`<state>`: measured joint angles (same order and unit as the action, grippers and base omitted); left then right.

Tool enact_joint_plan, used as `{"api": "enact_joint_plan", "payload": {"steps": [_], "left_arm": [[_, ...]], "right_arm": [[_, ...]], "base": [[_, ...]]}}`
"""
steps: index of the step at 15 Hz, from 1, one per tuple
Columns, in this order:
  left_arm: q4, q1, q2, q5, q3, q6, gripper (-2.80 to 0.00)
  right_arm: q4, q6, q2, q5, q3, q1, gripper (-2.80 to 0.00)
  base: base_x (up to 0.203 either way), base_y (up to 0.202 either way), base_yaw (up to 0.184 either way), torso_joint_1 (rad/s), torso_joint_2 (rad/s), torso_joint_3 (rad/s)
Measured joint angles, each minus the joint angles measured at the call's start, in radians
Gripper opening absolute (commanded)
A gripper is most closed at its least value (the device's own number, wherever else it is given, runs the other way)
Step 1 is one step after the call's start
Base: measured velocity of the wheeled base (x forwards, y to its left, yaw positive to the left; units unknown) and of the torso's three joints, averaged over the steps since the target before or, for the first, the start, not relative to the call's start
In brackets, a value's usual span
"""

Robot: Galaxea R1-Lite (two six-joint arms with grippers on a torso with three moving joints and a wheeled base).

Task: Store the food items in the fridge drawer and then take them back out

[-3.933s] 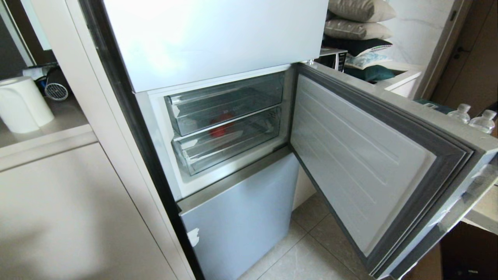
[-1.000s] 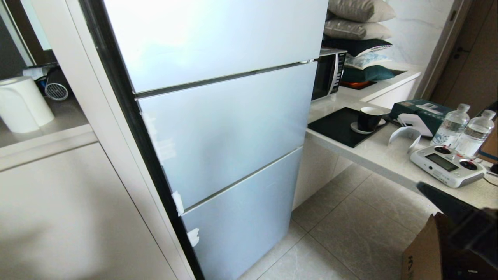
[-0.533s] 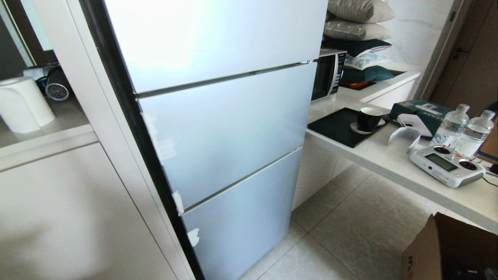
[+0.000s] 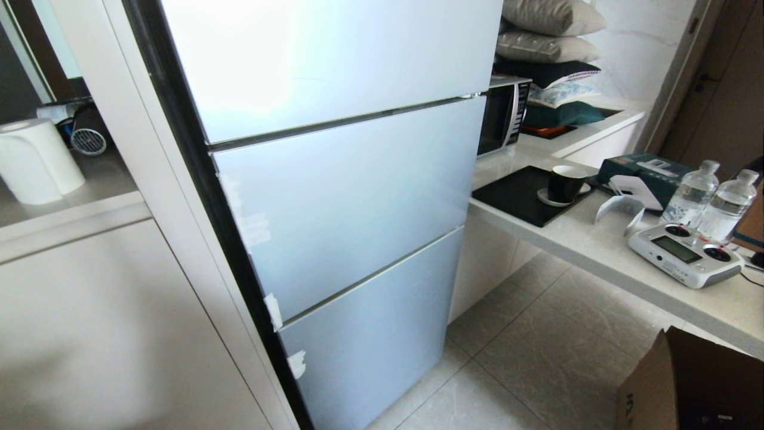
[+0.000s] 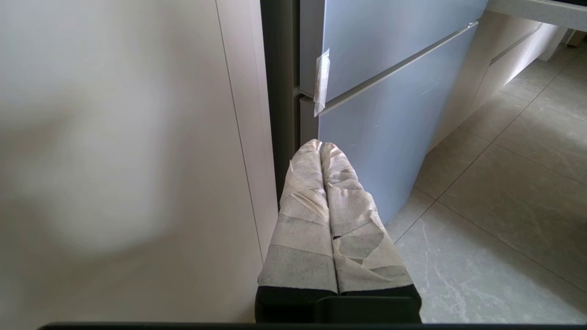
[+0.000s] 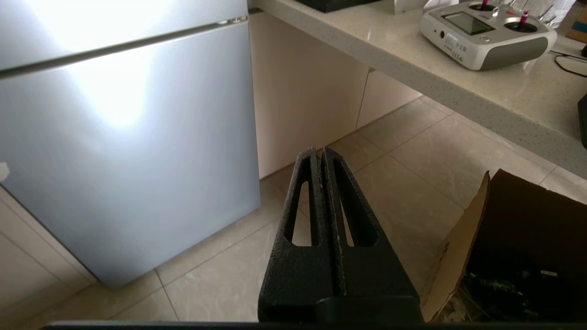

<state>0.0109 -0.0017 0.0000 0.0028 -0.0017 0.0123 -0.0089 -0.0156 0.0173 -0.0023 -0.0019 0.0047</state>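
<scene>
Fridge drawer, food items: hidden behind shut pale blue fridge doors (image 4: 352,197).

Counter (image 4: 597,245) bears remote (image 4: 686,254), bottles (image 4: 692,191), perhaps a cup (image 4: 564,182).

A remote controller (image 6: 486,32) is seen on the stone counter (image 6: 412,64), beyond and above the pincer's tips. A cardboard box (image 6: 463,247) is set on the tiled floor (image 6: 412,160) just beside it.

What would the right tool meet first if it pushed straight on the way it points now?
Most likely the tiled floor in front of the cabinet base under the counter. The shut right tool holds nothing and nothing stands between, though depth is hard to judge.
</scene>
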Motion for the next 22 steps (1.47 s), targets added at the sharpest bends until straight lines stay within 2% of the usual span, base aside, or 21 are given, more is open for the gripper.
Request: {"api": "enact_joint_plan", "payload": {"steps": [9, 12, 13, 15, 17, 19, 22], "left_arm": [[0.000, 0.000, 0.000, 0.000, 0.000, 0.004, -2.80], [-0.012, 0.000, 0.000, 0.004, -0.006, 0.049, -2.80], [-0.035, 0.000, 0.001, 0.003, -0.049, 0.056, -2.80], [-0.030, 0.000, 0.032, 0.001, -0.162, 0.012, -2.80], [-0.013, -0.007, 0.119, -0.003, -0.275, -0.048, -2.80], [-0.014, -0.014, 0.223, -0.023, -0.352, -0.083, -2.80], [-0.092, -0.020, 0.388, -0.046, -0.434, -0.225, -2.80]], "right_arm": [[0.003, 0.004, -0.019, 0.000, 0.001, -0.002, -2.80], [0.004, 0.004, -0.019, 0.001, 0.002, -0.002, -2.80], [0.003, 0.004, -0.019, 0.000, 0.002, -0.002, -2.80], [0.004, 0.004, -0.019, 0.000, 0.002, -0.002, -2.80], [0.003, 0.004, -0.019, 0.000, 0.002, -0.002, -2.80], [0.004, 0.004, -0.019, 0.000, 0.002, -0.002, -2.80], [0.004, 0.004, -0.019, 0.000, 0.002, -0.002, -2.80]], "base": [[0.000, 0.000, 0.000, 0.000, 0.00, 0.000], [0.000, 0.000, 0.000, 0.000, 0.00, 0.000], [0.000, 0.000, 0.000, 0.000, 0.00, 0.000], [0.000, 0.000, 0.000, 0.000, 0.00, 0.000], [0.000, 0.000, 0.000, 0.000, 0.00, 0.000], [0.000, 0.000, 0.000, 0.000, 0.00, 0.000], [0.000, 0.000, 0.000, 0.000, 0.00, 0.000]]}}
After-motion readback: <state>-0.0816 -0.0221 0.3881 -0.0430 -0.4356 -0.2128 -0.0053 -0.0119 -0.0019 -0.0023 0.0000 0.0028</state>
